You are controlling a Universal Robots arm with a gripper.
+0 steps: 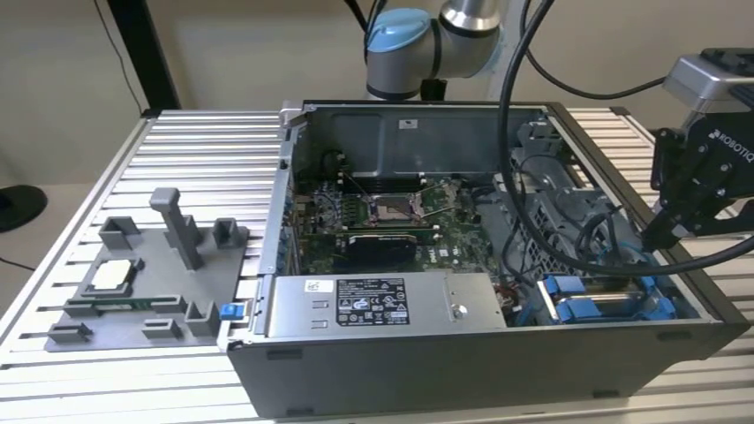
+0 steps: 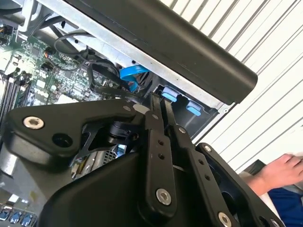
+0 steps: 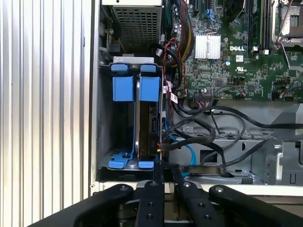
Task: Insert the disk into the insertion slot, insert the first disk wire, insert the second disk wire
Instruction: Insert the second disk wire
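The disk (image 3: 146, 127) stands on edge inside the insertion slot (image 3: 106, 137), its blue carrier tabs (image 3: 149, 87) at both ends of the bay. In the exterior view the slot (image 1: 606, 305) sits in the case's near right corner. A blue wire (image 3: 185, 147) and a bundle of coloured wires (image 3: 164, 101) run beside the disk; whether either is plugged in I cannot tell. My gripper (image 3: 166, 166) is shut just outside the bay's end, in line with the disk, with a black cable between its fingers. It hangs above the case's right wall (image 1: 658, 237), and its fingers (image 2: 158, 101) are closed on the cable.
An open computer case (image 1: 471, 371) rests on a slatted table. It holds a motherboard (image 1: 389, 212), a labelled power-supply box (image 1: 365, 305) and looping black cables (image 1: 554, 247). A grey fixture tray (image 1: 141, 283) lies at the exterior view's left. A person's hand (image 2: 279, 172) is nearby.
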